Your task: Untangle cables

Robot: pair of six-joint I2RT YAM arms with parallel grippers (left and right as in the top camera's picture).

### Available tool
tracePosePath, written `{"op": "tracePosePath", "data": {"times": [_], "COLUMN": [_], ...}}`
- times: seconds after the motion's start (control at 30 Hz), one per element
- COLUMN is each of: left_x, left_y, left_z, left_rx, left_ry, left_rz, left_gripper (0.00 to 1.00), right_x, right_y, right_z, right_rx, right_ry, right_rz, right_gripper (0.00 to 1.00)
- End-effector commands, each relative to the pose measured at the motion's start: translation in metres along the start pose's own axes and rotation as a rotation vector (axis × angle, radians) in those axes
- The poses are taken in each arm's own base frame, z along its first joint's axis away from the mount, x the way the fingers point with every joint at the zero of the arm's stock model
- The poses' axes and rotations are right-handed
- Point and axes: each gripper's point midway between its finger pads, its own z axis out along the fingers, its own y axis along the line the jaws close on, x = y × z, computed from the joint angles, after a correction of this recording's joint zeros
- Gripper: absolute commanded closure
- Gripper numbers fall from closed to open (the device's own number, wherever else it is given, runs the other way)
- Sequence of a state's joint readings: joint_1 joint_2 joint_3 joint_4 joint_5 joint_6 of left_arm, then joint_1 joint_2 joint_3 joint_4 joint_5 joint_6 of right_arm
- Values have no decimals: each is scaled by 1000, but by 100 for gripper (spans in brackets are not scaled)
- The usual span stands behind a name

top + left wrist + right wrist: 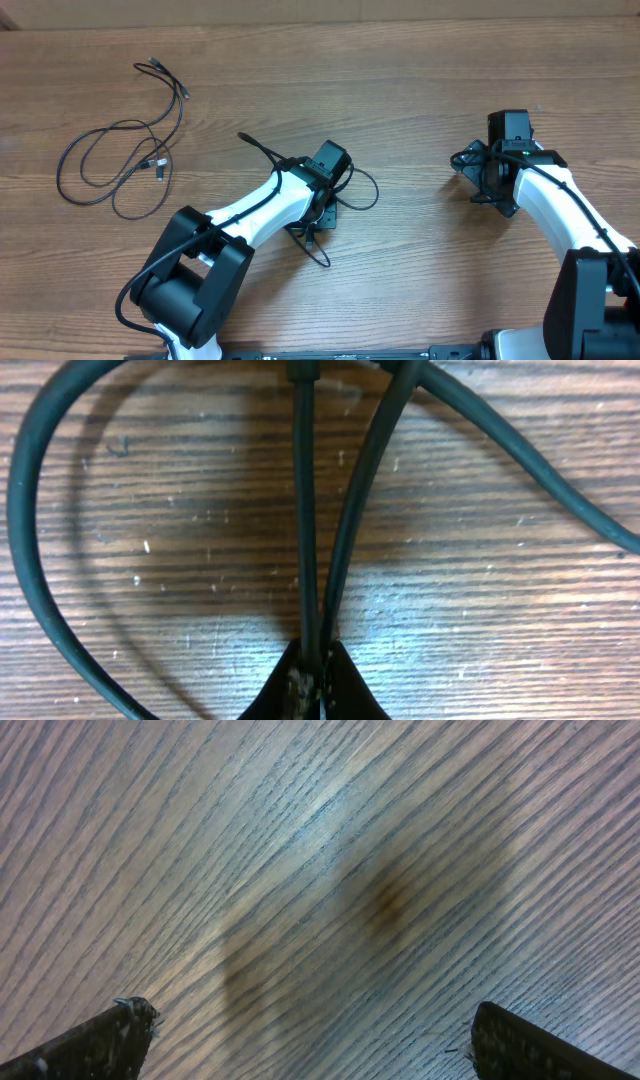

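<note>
One cable (150, 162) is lying far left on the table (420, 60), well apart from both arms. It is sprawling in loose open loops, with one plug end pointing toward the far edge and another sitting at the loops' right side.

Left claw (312, 678) is sitting near table centre, closed, pinching two strands of a second cable bunch (305, 510) between its tips. The strands are touching at the pinch and spreading slightly as they run away from it. In the wrist view a wide loop is curving off to the left and another run is heading right, the left loop arching above the wood. Can't tell if it's one cord or two. From overhead a loop is poking out on the claw's right and a tail is trailing toward the near edge.

Right claw (310, 1020) is hovering well to the right, fingers spread wide, gripping nothing, with just wood grain showing between them.
</note>
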State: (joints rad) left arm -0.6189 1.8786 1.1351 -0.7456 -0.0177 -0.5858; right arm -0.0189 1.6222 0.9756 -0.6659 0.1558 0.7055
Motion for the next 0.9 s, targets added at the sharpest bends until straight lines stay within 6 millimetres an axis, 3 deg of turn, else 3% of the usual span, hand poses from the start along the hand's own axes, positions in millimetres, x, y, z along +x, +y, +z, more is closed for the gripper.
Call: {"op": "tracePosePath", "data": {"times": [0.0, 0.27, 0.33, 0.47, 0.5, 0.6, 0.87], "left_x": [7, 7, 7, 6, 6, 6, -20], "left_y": [4, 4, 3, 4, 4, 4, -10], "left_z": [11, 12, 12, 12, 12, 9, -28], "left_rx": [-6, -5, -5, -4, -4, -4, 41], "left_ry": [38, 39, 39, 38, 39, 37, -37], "left_rz": [-20, -20, -20, -22, -22, -23, 17], "left_gripper": [93, 81, 71, 37, 35, 38, 37], "right_x": [-4, -4, -4, -4, -4, -4, -4], "right_y": [2, 2, 2, 2, 2, 2, 2], "right_z": [-4, -4, -4, -4, -4, -4, -4], "right_rx": [-14, -14, -14, -14, -14, -14, -14], "right_ry": [-17, -16, -17, -16, -16, -16, -16], "right_rz": [-1, -1, -1, -1, -1, -1, -1], "right_gripper": [0, 0, 0, 0, 0, 0, 0]}}
